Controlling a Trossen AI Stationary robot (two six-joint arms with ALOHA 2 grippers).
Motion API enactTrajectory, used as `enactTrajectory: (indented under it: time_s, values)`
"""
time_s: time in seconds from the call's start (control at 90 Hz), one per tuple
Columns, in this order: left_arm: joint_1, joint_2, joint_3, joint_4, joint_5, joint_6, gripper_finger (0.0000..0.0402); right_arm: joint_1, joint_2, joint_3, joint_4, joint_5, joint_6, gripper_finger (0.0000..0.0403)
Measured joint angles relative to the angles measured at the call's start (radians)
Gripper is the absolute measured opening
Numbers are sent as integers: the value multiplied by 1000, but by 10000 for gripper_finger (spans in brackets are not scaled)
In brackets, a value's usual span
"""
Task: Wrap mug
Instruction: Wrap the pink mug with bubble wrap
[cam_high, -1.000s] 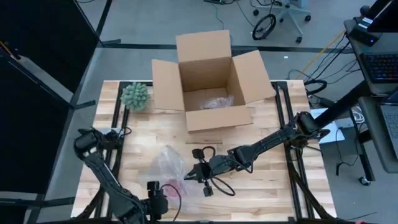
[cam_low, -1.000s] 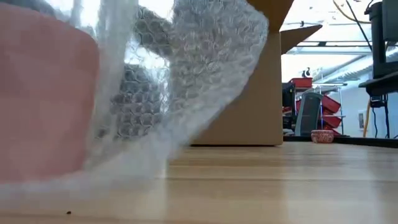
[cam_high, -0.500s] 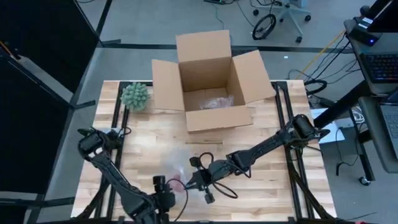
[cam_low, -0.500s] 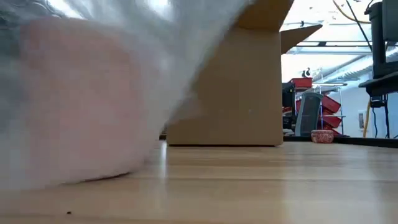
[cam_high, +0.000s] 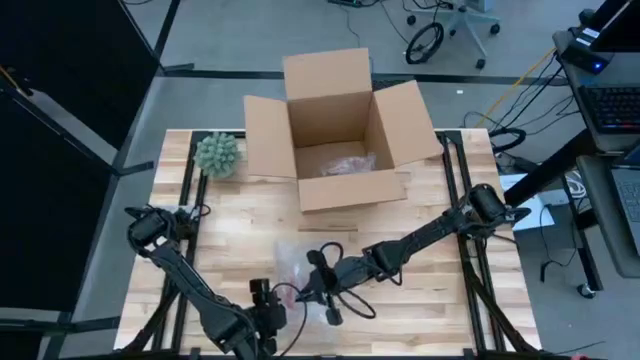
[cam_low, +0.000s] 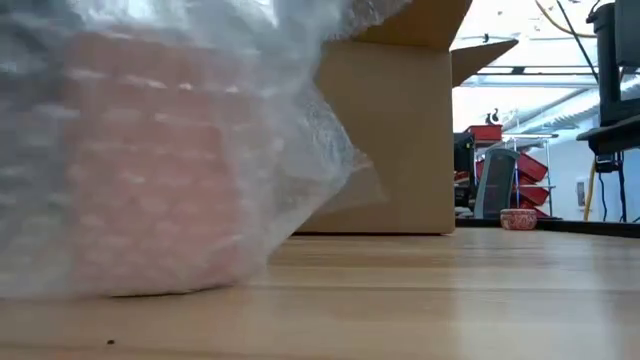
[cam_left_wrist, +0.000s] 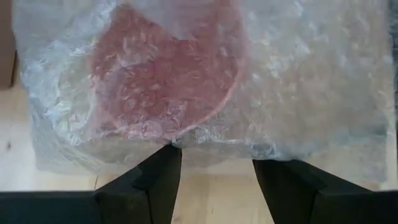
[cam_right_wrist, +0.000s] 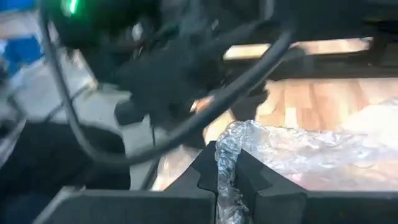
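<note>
A pink mug (cam_left_wrist: 161, 87) stands on the wooden table near its front edge, covered by a sheet of clear bubble wrap (cam_left_wrist: 298, 81). In the low view the mug (cam_low: 150, 170) shows through the wrap (cam_low: 300, 130), which drapes down to the tabletop. My right gripper (cam_high: 318, 280) is at the wrap's right side and shut on it. My left gripper (cam_left_wrist: 214, 165) is open just in front of the wrapped mug, on its near side (cam_high: 268, 300). My right gripper pinches a bunched edge of the bubble wrap (cam_right_wrist: 229, 146) between its two fingers; the wrap runs up out of the shut fingers and away over the mug. My left gripper: one fingertip (cam_left_wrist: 169, 152) is right at the wrap's near edge; whether it touches, I cannot tell.
An open cardboard box (cam_high: 335, 130) stands at the table's far middle with something clear inside (cam_high: 345, 163). A green spiky ball (cam_high: 217, 153) lies at the far left. Bare wood lies to the right of the mug (cam_low: 450, 300).
My right gripper has drawn the bubble wrap over the mug: in the low view the mug's bare side is now covered. The wrap's bulk has shifted toward the table's right. My left gripper has moved a little toward the right, nearer the mug.
</note>
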Motion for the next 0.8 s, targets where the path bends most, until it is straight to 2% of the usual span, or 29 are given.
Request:
enactTrajectory:
  time_s: [0.144,0.444,0.511,0.589,0.8]
  values:
    - [1,0,0,9,0,-1,187,-8,1,0,16,20,36,38]
    - [9,-1,0,29,-3,19,187,-6,43,1,-6,-10,107,174]
    - [11,-1,0,29,-3,19,187,-9,45,0,-27,-64,123,197]
    - [12,-1,1,29,-4,19,187,-13,45,0,-34,-115,129,216]
    - [12,-1,85,-57,-5,26,187,-15,45,0,-36,-113,116,235]
